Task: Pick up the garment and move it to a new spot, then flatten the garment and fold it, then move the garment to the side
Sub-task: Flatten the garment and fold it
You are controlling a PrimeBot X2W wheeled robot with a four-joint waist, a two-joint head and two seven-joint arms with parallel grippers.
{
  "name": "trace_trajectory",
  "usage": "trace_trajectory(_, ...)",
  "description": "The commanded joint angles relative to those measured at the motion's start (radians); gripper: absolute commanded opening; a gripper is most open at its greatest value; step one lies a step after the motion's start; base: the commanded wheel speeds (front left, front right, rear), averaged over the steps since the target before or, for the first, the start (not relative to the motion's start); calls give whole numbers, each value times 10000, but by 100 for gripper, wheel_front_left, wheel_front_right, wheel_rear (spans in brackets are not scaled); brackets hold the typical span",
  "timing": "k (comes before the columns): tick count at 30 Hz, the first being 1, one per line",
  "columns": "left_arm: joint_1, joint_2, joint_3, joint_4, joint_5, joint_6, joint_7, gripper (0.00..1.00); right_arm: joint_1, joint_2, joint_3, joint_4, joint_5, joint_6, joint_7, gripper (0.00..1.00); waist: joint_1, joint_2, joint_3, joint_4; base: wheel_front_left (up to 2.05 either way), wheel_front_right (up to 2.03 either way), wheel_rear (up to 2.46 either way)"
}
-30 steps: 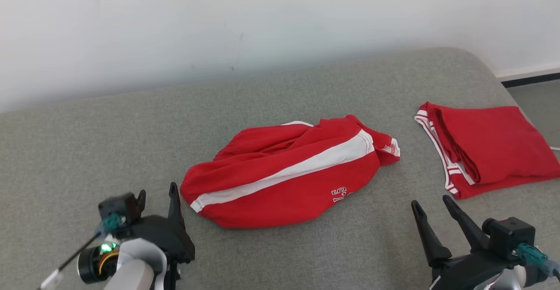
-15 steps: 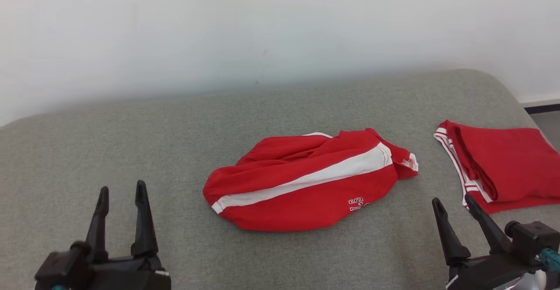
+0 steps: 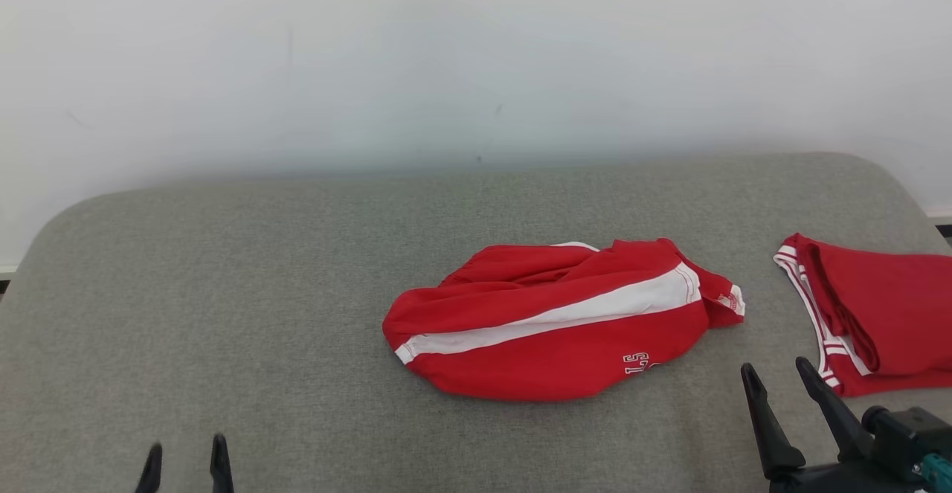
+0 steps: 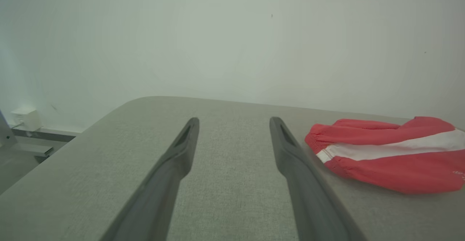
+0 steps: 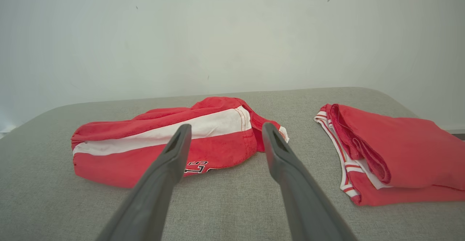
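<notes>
Near the middle of the grey cushion, a little toward its right side, lies the garment: red shorts with a broad white stripe, crumpled into a loose oval heap, with small white lettering close to their front edge. Neither gripper touches them. At the right edge of the cushion rests a folded red jersey, a neat rectangle with red-and-white trim along its left side. It is apart from the shorts, with bare grey fabric between the two.

The left gripper is at the front edge toward the left corner, its two dark fingertips rising from the bottom of the head view, well apart from the garment. Its jaws are spread wide with nothing between them. In the left wrist view, bare fabric shows between the fingers and the gathered end of the shorts lies off to the right.

The right gripper is near the front right corner, pointing toward the gap between the shorts and the jersey. Its jaws are also spread wide and hold nothing. A plain white wall rises behind the back edge.
</notes>
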Motion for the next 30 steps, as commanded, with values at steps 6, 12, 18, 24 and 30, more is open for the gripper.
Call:
trace_trajectory(6, 349, 22, 188, 753, 110, -151, -21, 100, 446, 12, -32, 169, -51, -20, -50, 100, 1, 1, -194, 330, 0, 0, 0)
trace_trajectory(12, 326, 14, 283, 943, 201, -253, -22, 100, 703, 156, -196, 179, -163, -20, -89, 100, 1, 1, -242, 422, 0, 0, 0)
trace_trajectory(18, 377, -52, 343, 987, 175, -306, -22, 100, 701, 195, -178, 127, -211, -20, -35, 100, 1, 1, -202, 325, 0, 0, 0)
trace_trajectory(24, 325, -111, 295, 1041, 215, -338, -22, 100, 637, 176, -191, 140, -218, -20, -34, 100, 1, 1, -166, 286, 0, 0, 0)
trace_trajectory(30, 261, -142, 321, 1050, 209, -370, -22, 100, 508, 140, -93, 113, -232, -20, 57, 100, 1, 1, -127, 222, 0, 0, 0)
